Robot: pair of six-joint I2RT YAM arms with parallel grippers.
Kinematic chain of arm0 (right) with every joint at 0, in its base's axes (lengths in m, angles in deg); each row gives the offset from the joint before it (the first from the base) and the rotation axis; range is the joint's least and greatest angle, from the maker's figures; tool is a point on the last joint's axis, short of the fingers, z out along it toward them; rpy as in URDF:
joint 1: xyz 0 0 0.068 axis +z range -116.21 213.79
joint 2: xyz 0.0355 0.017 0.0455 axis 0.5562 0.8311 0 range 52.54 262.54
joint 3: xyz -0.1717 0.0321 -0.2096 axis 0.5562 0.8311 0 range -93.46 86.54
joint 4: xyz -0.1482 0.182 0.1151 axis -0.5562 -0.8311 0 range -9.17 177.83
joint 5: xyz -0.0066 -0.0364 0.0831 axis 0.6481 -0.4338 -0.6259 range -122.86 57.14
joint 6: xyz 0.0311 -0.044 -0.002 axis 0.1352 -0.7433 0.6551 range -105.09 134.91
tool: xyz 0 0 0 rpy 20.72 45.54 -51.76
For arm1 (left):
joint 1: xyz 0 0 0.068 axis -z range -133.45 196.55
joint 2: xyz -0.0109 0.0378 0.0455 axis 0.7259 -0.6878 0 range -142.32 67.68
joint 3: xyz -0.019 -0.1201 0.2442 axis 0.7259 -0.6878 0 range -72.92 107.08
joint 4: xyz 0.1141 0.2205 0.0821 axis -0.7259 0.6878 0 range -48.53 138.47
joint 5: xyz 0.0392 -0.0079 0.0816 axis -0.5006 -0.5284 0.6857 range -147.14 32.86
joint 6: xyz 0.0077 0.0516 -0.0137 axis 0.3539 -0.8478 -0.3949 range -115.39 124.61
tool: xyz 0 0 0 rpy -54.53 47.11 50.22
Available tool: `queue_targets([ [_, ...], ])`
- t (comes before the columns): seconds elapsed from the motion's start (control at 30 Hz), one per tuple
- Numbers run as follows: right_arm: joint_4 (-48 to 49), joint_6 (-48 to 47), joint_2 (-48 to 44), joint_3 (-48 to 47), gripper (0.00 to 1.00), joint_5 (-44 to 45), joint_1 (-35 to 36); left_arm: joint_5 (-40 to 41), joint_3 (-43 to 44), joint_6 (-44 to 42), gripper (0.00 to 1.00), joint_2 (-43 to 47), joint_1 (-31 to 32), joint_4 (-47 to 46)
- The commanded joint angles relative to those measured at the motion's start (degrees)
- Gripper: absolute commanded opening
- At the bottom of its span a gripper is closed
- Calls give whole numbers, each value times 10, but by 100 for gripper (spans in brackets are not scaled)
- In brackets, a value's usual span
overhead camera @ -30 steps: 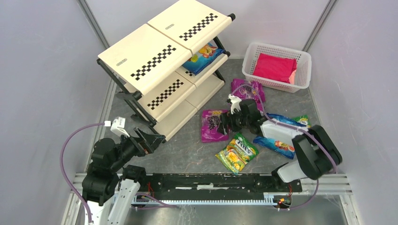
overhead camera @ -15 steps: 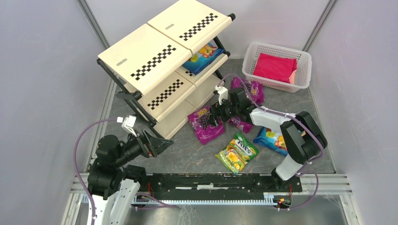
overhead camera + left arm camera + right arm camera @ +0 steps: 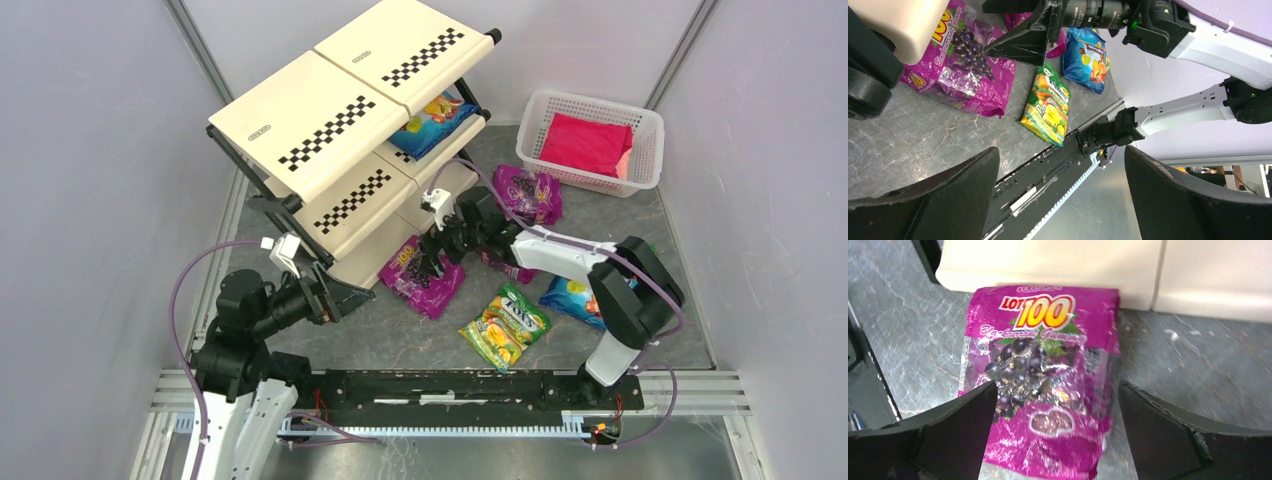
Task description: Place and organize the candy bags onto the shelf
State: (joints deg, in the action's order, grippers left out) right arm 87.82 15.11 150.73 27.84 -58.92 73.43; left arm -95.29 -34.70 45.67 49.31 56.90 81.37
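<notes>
Left gripper (image 3: 333, 296): just beside the near corner of the shelf's lowest tier. Its jaws are spread wide with nothing between them.
Shelf (image 3: 310, 120): a large cream three-tier slanted rack with a black tube frame and black-white checkered strips. It stands on the grey marbled table (image 3: 400, 335).
Blue bag on the shelf (image 3: 432, 118): a glossy blue plastic pillow bag with fruit print, lying on the middle tier at the shelf's right end.
Magenta grape bag (image 3: 1043, 370): a glossy magenta plastic pillow bag printed with dark grapes and "100". It lies flat on the table, its top edge touching the front lip of the shelf's lowest tier.
Right gripper (image 3: 430, 262): over that magenta bag, in front of the shelf. Its jaws are released and straddle the bag's lower half; I cannot tell whether the fingers press on it.
Green-yellow bag (image 3: 505, 325): a glossy green-yellow plastic pillow bag on the table, well in front of the shelf.
Third magenta bag (image 3: 508, 268): right of the shelf, mostly hidden under the right arm.
Second magenta bag (image 3: 530, 193): on the table to the right of the shelf.
Blue bag on the table (image 3: 572, 298): well right of the shelf, partly covered by the right arm.
White perforated plastic basket (image 3: 523, 140): well right of the shelf, holding a plain pink-red flat bundle (image 3: 588, 143).
</notes>
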Motion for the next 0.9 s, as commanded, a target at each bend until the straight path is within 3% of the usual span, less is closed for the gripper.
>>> queue_targets([
  [0.0,-50,104,-95,15,98,129,-3,-18,4,-14,100,17,-3,-33],
  [0.1,-59,202,-165,70,98,177,-2,-10,9,-24,100,19,-3,-33],
  [0.23,-60,329,-239,143,98,177,-1,7,23,-43,100,10,-3,-33],
  [0.43,85,523,-308,266,98,155,28,74,71,-75,100,6,-3,-8],
  [0.7,220,648,-259,354,98,181,55,292,153,-95,100,48,-3,42],
  [0.87,280,676,-186,356,98,193,82,419,140,-92,100,85,-3,27],
])
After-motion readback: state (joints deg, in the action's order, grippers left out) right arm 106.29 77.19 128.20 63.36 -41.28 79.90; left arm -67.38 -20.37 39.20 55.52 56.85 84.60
